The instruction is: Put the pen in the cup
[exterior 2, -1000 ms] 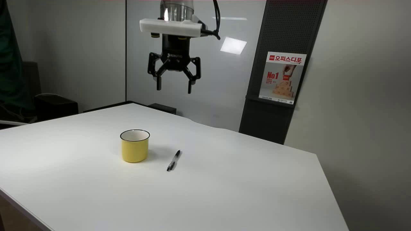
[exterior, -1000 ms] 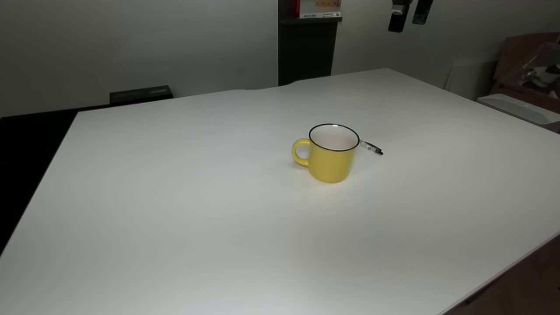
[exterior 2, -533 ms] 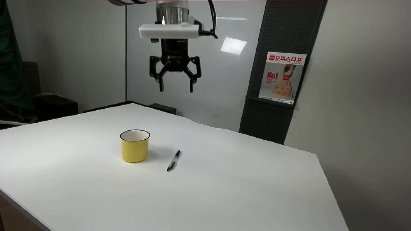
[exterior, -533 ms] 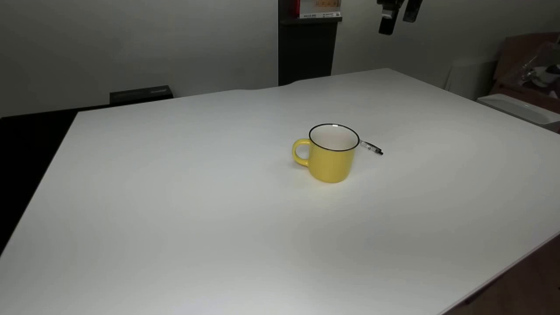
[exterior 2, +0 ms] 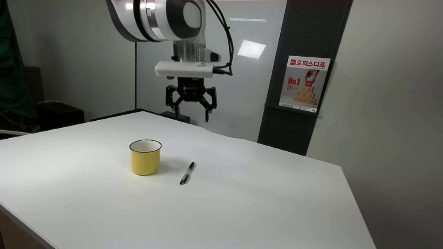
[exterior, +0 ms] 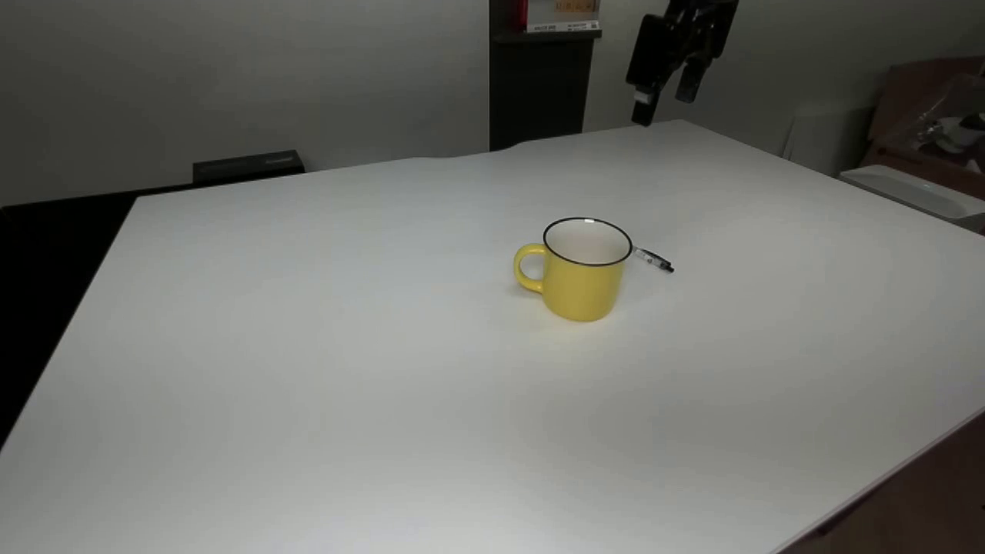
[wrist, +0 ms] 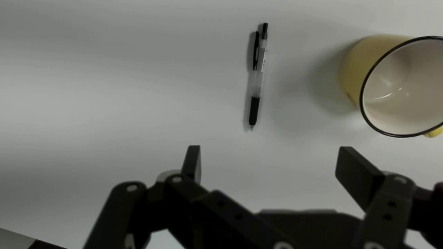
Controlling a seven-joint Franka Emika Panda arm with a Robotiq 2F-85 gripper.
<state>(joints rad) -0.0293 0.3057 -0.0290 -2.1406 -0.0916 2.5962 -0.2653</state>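
Note:
The pen [wrist: 254,109] is thin, clear and black, and lies flat on the white table. It shows whole in an exterior view [exterior 2: 187,173]; in an exterior view [exterior: 655,260] the cup hides one end. The yellow cup [exterior 2: 145,163] stands upright beside the pen, apart from it, with a dark rim and white inside. Its handle shows in an exterior view [exterior: 528,268]. In the wrist view the cup [wrist: 360,65] is at the right, cut by the edge. My gripper [exterior 2: 192,119] is open and empty, above the table. In the wrist view my gripper [wrist: 270,148] has its fingertips below the pen's tip.
The white table [exterior 2: 242,207] carries the pen and cup. A whiteboard wall and a dark panel with a poster [exterior 2: 304,84] stand behind it. A dark box [exterior: 248,167] sits at the table's far edge. A white tray [exterior: 912,191] is beside the table.
My gripper has come down a good way, and in an exterior view it has also shifted left. It stays open. The pen and the cup have not moved.

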